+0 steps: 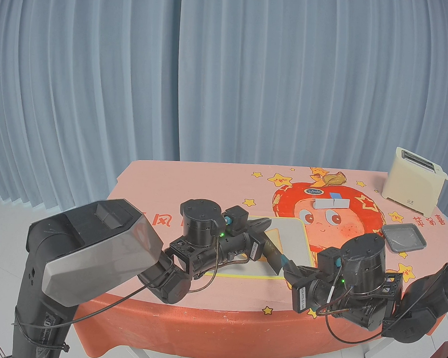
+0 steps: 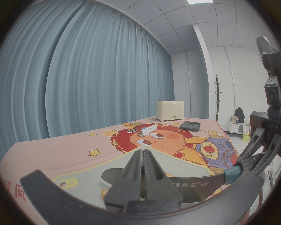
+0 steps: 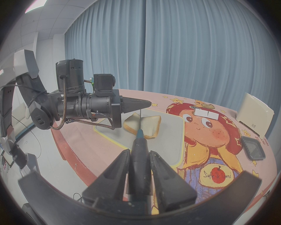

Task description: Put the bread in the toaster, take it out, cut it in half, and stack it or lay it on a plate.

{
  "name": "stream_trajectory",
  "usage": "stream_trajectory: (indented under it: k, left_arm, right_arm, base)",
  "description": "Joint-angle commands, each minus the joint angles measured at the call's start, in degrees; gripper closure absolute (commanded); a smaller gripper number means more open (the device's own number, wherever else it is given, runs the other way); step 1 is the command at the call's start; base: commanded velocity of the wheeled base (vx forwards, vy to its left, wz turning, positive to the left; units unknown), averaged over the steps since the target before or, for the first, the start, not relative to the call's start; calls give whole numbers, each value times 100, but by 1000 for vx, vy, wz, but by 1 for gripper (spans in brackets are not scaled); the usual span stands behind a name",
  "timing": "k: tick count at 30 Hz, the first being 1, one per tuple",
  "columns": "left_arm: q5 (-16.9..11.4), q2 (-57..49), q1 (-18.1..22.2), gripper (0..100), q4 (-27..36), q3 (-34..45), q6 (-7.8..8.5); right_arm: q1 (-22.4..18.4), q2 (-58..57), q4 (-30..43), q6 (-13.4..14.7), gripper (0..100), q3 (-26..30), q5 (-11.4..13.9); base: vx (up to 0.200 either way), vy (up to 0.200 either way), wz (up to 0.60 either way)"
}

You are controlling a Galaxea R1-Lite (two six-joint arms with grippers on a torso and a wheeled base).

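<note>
One bread slice [image 3: 143, 125] is laid on the cutting board [image 3: 169, 140] under the pinched-closed left gripper [image 3: 147, 103]. One knife [image 2: 193, 187] is clamped by the right gripper [image 3: 139, 153] at the board's edge.

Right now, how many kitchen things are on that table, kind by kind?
Toaster: 1
Bread slice: 1
Knife: 1
Cutting board: 1
Dark grey tray: 1
Total: 5
</note>
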Motion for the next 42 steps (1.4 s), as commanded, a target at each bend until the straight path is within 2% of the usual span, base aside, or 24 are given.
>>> stream_trajectory:
  k: [1,7,12,21,36,39,42]
  left_arm:
    - [9,-63,-57,100,-38,40,0]
    - [9,-2,-83,100,-11,49,0]
    - [9,7,-83,100,15,49,0]
    - [9,-54,-74,100,-11,58,0]
    - [9,-63,-74,100,-29,84,0]
    - [9,-72,-74,100,-29,84,0]
    - [9,-160,-66,100,-38,119,0]
  right_arm:
    - [-3,68,22,10,100,18,1]
    - [6,-64,-48,45,100,-96,-8]
    - [-29,-108,-453,27,100,-87,-17]
    - [-29,24,-347,10,100,80,-8]
    - [-38,15,-417,19,100,10,-78]
    - [-64,-38,-417,36,100,1,-69]
    - [-319,-90,-374,151,100,-61,-17]
  base:
    - [0,0,0]
    - [0,0,0]
    - [0,0,0]
    - [0,0,0]
    - [0,0,0]
    - [0,0,0]
    - [0,0,0]
